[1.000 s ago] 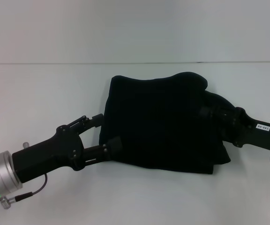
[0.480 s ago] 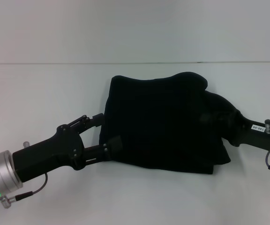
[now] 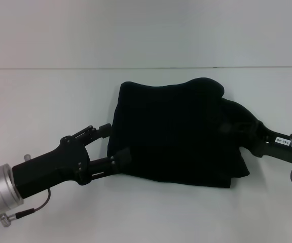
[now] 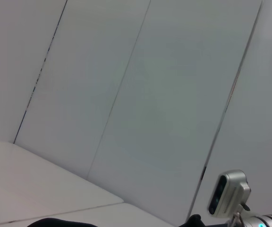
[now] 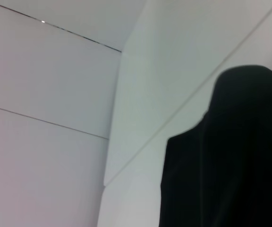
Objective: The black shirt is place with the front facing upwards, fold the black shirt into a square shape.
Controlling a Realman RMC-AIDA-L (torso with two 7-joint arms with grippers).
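Right end effector [image 3: 240,132] has stayed about where it was; grip faintly seen over the shirt [image 3: 174,134]. Left end effector [image 3: 113,144], spread at the shirt's left edge; we'd tuck that edge evenly.

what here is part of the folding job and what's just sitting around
Part of the job:
- black shirt, folded into a rough block on the table
- left gripper, fingers spread at the shirt's left edge
- right gripper, over the shirt's right side, fingers faintly seen against the cloth

Just there:
- white table
- wall behind it
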